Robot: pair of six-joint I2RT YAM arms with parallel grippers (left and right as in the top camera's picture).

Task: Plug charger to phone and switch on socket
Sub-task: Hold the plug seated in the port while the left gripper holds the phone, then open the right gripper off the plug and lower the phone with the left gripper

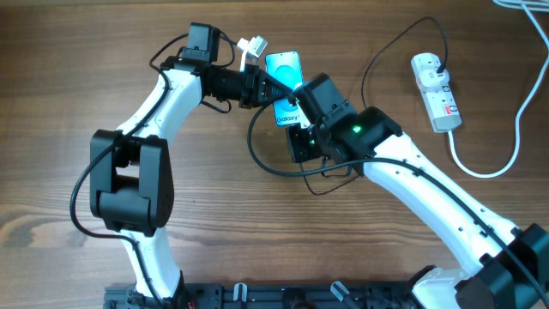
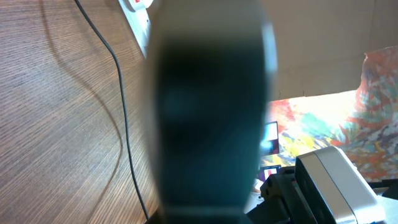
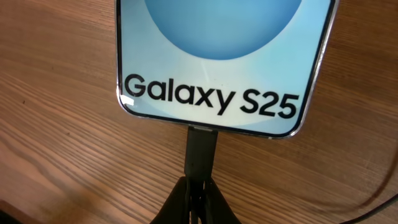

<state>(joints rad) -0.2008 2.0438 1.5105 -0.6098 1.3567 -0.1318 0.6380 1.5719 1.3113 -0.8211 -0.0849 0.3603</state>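
The phone, with its turquoise screen and "Galaxy S25" text, lies between both grippers at the back centre. My left gripper grips its left side; in the left wrist view the phone is a dark blur filling the jaws. My right gripper is at the phone's bottom edge. In the right wrist view, its fingers are shut on the charger's dark plug tip, which meets the bottom edge of the phone. The socket lies at the far right, untouched.
The charger's white adapter sits in the socket. Its black cable loops under the right arm and runs on to the socket. A thick white cord curves along the right edge. The socket and black cable show in the left wrist view.
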